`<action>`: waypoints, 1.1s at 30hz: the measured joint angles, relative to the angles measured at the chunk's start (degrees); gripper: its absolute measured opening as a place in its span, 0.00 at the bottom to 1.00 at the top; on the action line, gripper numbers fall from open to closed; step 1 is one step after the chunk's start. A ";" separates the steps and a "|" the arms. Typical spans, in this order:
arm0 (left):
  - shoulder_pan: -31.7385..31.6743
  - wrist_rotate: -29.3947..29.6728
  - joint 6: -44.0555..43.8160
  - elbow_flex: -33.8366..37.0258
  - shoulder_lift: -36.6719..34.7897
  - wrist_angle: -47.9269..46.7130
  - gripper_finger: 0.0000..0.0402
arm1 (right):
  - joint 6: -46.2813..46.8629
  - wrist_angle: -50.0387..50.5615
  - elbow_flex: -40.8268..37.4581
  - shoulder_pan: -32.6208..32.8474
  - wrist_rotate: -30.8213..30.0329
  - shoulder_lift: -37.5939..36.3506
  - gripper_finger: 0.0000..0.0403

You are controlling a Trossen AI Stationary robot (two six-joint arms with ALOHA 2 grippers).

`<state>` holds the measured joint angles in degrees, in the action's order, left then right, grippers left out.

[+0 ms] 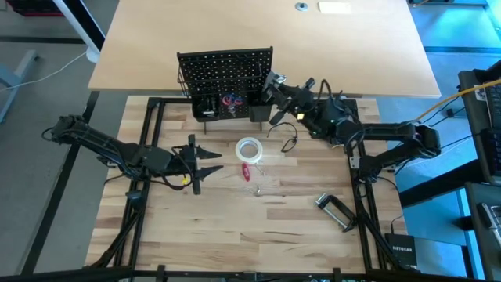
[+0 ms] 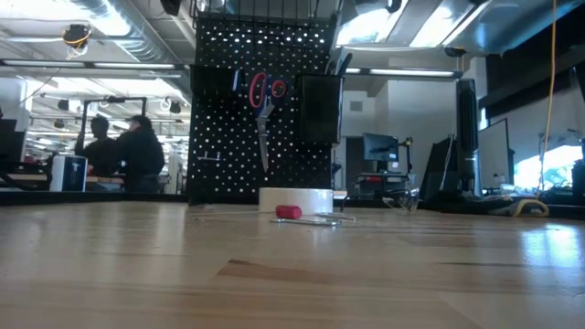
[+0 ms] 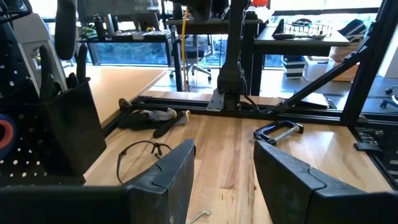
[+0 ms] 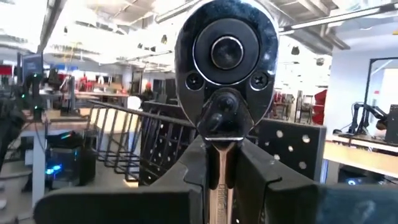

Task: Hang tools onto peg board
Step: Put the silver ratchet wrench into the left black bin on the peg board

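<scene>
The black peg board point(image 1: 225, 74) stands upright at the table's far side, and also shows in the low view point(image 2: 228, 137). Red-handled scissors point(image 2: 263, 100) hang on it beside a black cup point(image 2: 320, 108). My right gripper point(image 1: 275, 90) is at the board's right end, shut on a silver ratchet wrench point(image 4: 225, 56). My left gripper point(image 1: 205, 157) is open and empty at the table's left-middle, its fingers apart in its wrist view point(image 3: 224, 180). A white tape roll point(image 1: 249, 149) lies flat on the table, with a small red-handled tool point(image 1: 245, 171) just in front of it. A silver C-clamp point(image 1: 335, 210) lies near right. My right gripper pinches the ratchet wrench's handle point(image 4: 221, 180) between its two fingers, just below the round head. The fingers lie across the handle, and the head point(image 4: 225, 46) sticks up above the fingertips. The wrench is lifted clear of the table.
Safety glasses point(image 3: 140, 152) and black gloves point(image 3: 152, 118) lie on the table right of the board. A wire basket point(image 4: 118, 146) sits on the board's top. The black frame rails point(image 1: 153, 125) border the work area. People stand in the room behind point(image 2: 128, 151).
</scene>
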<state>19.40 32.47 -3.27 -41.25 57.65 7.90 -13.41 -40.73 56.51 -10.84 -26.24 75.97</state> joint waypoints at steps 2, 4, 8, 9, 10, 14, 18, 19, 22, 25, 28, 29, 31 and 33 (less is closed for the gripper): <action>0.00 0.00 0.00 0.00 0.00 0.01 0.38 | 1.06 -1.52 -0.90 -0.70 -0.08 1.06 0.12; 0.00 0.00 -0.02 0.00 0.00 0.07 0.38 | 2.37 -2.33 -1.25 -1.41 -0.08 2.30 0.12; -0.04 0.02 0.01 0.00 0.01 0.07 0.38 | 3.16 -4.48 -1.14 -2.52 0.11 5.15 0.12; -0.04 0.02 0.03 0.00 0.02 0.07 0.38 | 3.30 -4.98 -1.14 -2.81 -0.13 6.01 0.12; -0.04 0.02 0.07 0.00 0.02 0.05 0.38 | 3.42 -5.43 -1.16 -2.81 -0.13 6.81 0.12; -0.04 0.02 0.24 0.00 0.02 0.03 0.38 | 4.16 -8.62 -1.15 -3.34 -0.21 8.52 0.12; -0.04 0.01 0.21 0.00 0.04 0.03 0.38 | 4.19 -7.80 -1.14 -3.90 -1.19 9.86 0.12; -0.04 0.01 0.16 0.00 0.04 0.01 0.38 | 4.19 -7.45 -1.14 -3.94 -1.52 10.28 0.12; -0.04 0.01 0.22 0.00 0.04 0.01 0.38 | 4.35 -6.59 -1.14 -3.97 -1.84 10.99 0.12; -0.04 0.00 -0.28 0.00 0.04 0.02 0.38 | 4.24 -5.03 -1.14 -3.96 -2.22 11.50 0.12; -0.04 0.00 -0.36 0.00 0.04 0.01 0.38 | 4.27 -3.80 -1.11 -3.92 -2.77 11.75 0.12; -0.04 0.00 -0.40 0.00 0.04 0.01 0.38 | 4.39 -3.24 -1.06 -3.94 -2.95 11.67 0.13; -0.04 0.01 -0.41 0.00 0.04 0.00 0.38 | 4.34 -2.14 -0.96 -3.91 -3.43 11.66 0.15; -0.04 0.00 -0.41 0.00 0.04 0.02 0.38 | 4.37 -0.82 -0.90 -3.90 -3.85 11.60 0.16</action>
<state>19.35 32.47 -3.68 -41.25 57.69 7.92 -9.04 -41.55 55.61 -14.74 -30.09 87.57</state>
